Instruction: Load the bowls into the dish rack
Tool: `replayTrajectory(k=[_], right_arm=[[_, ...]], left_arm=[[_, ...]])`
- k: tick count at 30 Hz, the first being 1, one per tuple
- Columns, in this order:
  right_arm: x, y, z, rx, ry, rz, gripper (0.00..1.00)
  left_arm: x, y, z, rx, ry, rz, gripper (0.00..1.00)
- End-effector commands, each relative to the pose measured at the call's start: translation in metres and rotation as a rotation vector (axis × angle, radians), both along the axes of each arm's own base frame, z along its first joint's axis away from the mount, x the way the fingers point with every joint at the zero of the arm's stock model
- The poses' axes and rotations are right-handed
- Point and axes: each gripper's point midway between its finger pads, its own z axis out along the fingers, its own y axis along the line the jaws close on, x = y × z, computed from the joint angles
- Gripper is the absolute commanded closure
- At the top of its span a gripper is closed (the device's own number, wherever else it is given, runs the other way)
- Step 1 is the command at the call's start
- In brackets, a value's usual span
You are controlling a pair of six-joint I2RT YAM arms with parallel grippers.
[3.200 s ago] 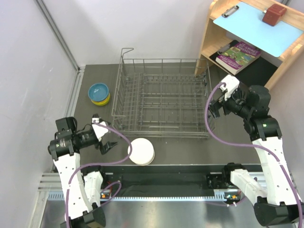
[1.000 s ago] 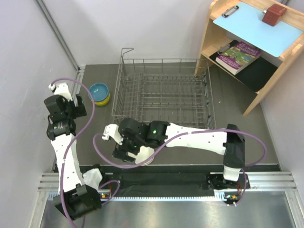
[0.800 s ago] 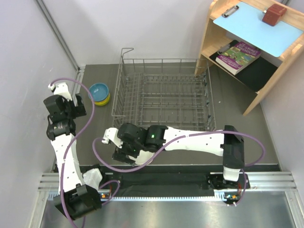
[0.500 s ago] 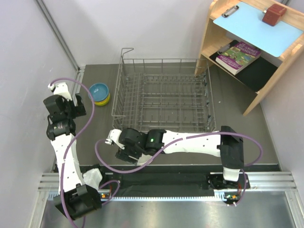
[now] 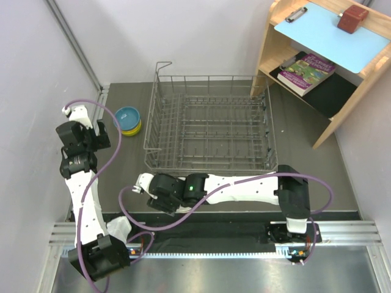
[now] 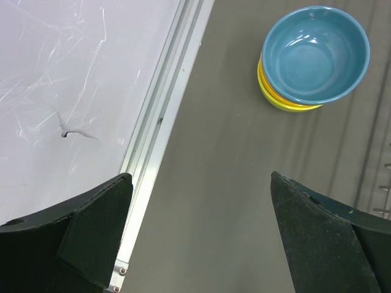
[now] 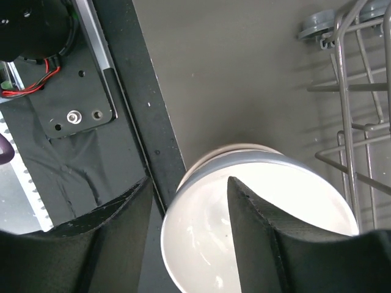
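The white bowl sits on a beige bowl whose rim shows beneath it, at the table's near edge beside the dish rack. My right gripper covers this stack in the top view. In the right wrist view the gripper is open and straddles the white bowl's near rim, with one finger inside the bowl and one outside. A blue bowl sits in a yellow-green bowl left of the rack. My left gripper is open and empty, held above the table short of them. The other bowls are out of the right wrist view.
A wooden shelf unit with a book and a clipboard stands at the back right. A wall and an aluminium rail run along the left. A black strip edges the table near the white bowl. The rack's corner wires are close to my right gripper.
My right arm swung from the right side across to the white bowl and sank onto its rim. My left arm swung to the left, then stayed still.
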Motion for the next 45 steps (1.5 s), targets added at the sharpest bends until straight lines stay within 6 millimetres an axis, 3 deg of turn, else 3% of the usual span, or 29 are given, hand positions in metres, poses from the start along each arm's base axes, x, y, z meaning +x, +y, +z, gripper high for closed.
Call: replayTrajectory(k=[1, 4, 11, 20, 29, 38, 45], right_arm=[[-0.006, 0.009, 0.005, 0.032, -0.037, -0.007, 0.48], [-0.004, 0.006, 0.004, 0.022, -0.063, -0.015, 0.49], [0.005, -0.006, -0.002, -0.002, -0.113, -0.046, 0.63], [0.008, -0.007, -0.003, -0.010, -0.128, -0.062, 0.70], [0.006, -0.004, 0.006, -0.005, -0.154, -0.046, 0.92], [-0.001, 0.001, 0.017, 0.008, -0.199, -0.025, 1.00], [0.000, -0.002, 0.034, 0.035, -0.247, -0.036, 1.00]], left_arm=[[0.009, 0.007, 0.021, 0.039, -0.071, 0.005, 0.01], [0.009, 0.007, 0.020, 0.037, -0.070, 0.007, 0.01], [0.010, 0.008, 0.022, 0.040, -0.075, 0.005, 0.01], [0.009, 0.008, 0.024, 0.048, -0.079, 0.006, 0.01], [0.010, 0.006, 0.020, 0.029, -0.078, -0.002, 0.01], [0.011, 0.004, 0.017, 0.021, -0.077, -0.007, 0.01], [0.011, 0.004, 0.016, 0.023, -0.077, -0.010, 0.01]])
